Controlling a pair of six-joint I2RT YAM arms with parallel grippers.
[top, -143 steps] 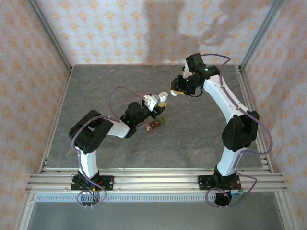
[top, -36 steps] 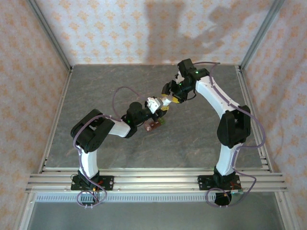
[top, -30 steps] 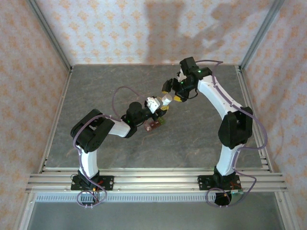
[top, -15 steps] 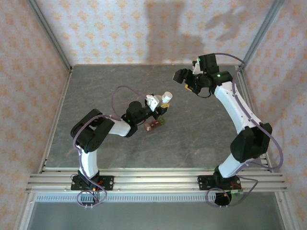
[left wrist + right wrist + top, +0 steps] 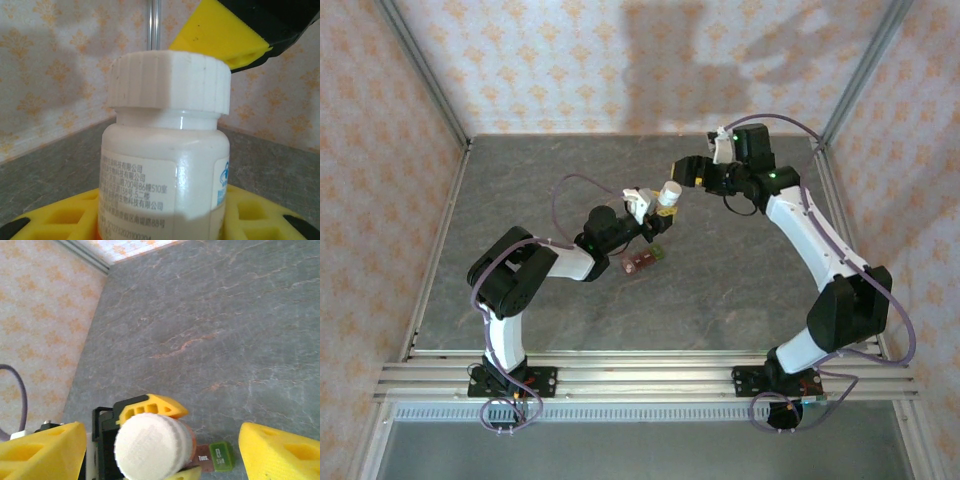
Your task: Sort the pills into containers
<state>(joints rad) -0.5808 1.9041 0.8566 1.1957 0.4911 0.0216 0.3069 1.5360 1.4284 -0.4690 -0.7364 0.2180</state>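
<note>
The left claw (image 5: 662, 207) gripped the white bottle (image 5: 165, 165) by its body, cap (image 5: 152, 445) on. The right claw (image 5: 688, 172) stood open, its pads not yet either side of the cap. The containers (image 5: 642, 261) lay on the counter (image 5: 740, 270) below the left claw, seemingly empty. Uncapping was in hand. Next, the right claw would need to close squarely on the cap and twist.

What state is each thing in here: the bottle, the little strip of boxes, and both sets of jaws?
Pill bottle: cap on, held above the table.
Pill strip: lying on the table, closed as far as shows.
Left gripper: jaws shut on the pill bottle.
Right gripper: jaws open, empty, close to the cap.
</note>
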